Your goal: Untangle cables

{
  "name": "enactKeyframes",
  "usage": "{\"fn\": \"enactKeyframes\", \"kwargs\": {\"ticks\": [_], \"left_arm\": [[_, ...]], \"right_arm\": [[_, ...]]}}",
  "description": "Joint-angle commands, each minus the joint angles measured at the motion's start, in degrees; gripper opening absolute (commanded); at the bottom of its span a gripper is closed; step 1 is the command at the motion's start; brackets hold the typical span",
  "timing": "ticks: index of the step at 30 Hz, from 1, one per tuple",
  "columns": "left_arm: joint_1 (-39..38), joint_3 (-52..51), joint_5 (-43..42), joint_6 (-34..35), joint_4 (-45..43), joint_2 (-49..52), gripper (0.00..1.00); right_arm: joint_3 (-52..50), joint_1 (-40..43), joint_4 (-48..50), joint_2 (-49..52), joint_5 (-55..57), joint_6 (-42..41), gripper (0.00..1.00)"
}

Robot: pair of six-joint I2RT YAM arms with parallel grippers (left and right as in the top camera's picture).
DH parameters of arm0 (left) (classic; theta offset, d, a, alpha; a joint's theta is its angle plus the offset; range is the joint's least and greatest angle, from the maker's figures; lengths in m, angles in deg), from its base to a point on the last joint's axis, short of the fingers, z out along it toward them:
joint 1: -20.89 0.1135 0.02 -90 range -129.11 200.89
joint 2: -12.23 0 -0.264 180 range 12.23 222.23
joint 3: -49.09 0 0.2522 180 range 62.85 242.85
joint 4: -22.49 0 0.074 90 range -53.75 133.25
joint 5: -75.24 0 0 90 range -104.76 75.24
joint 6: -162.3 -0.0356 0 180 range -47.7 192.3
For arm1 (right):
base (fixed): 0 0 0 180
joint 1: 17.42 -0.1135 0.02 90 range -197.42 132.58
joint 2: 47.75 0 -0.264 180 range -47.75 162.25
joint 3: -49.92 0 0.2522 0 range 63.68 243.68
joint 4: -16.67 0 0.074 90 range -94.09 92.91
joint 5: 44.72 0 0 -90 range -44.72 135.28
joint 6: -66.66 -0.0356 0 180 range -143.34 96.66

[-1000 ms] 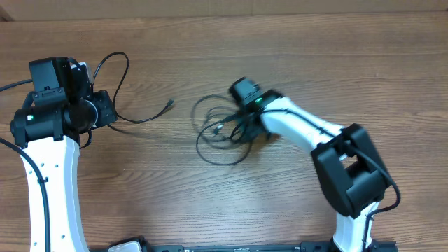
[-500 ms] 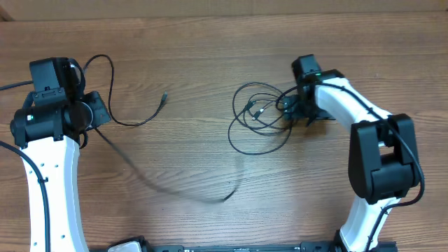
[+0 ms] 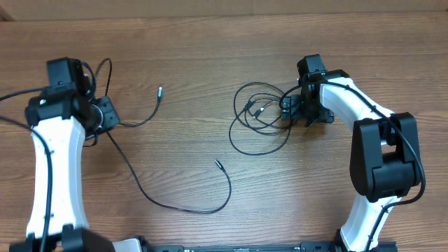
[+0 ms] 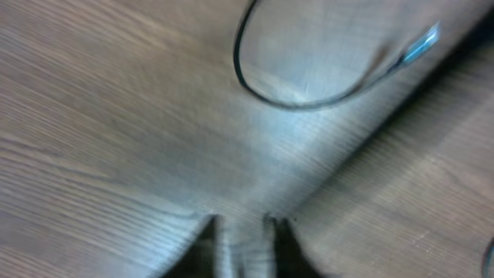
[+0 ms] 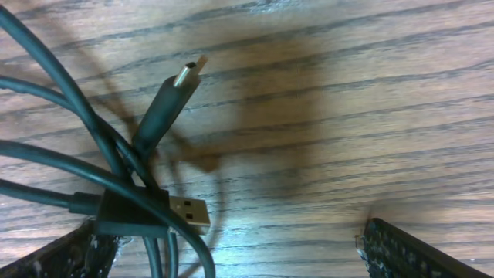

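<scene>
Seen from above, a wooden desk with a robot arm at each side. By the right arm lies a tangle of black cables: several overlapping loops with small plugs near the middle. The right pincer sits at the tangle's right edge. In its wrist view, the right pincer is spread wide, one fingertip in each bottom corner, gripping nothing. Cords cross beside the left-hand fingertip, with a slim plug pointing up and right and a flat metal plug below it.

Well apart, on the left half, a loose cable lies on the desk. From one tip it runs to the left pincer, then sweeps down and right in a long curve to a second tip. The left wrist view is blurred — the left pincer looks slightly parted, with bare wood between its tips. Whether it touches the cable I cannot tell. An arc of cable lies on the wood ahead of it.
</scene>
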Motion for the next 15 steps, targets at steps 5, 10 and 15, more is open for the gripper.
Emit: {"fn": "enactKeyframes", "kwargs": {"ticks": [5,10,15], "left_arm": [[0.02,0.22,-1.4,-1.27,2.25,4.04,1.0],[-0.13,5.86,-2.03,-1.27,5.75,2.47,0.99],[-0.59,8.68,-14.88,-2.95,6.58,1.42,0.82]], "right_arm": [[-1.31,0.0,0.2,1.64,-1.31,-0.2,1.0],[-1.31,0.0,0.81,1.64,-1.31,-0.2,1.0],[-1.31,0.0,0.79,1.64,-1.31,-0.22,1.0]]}}
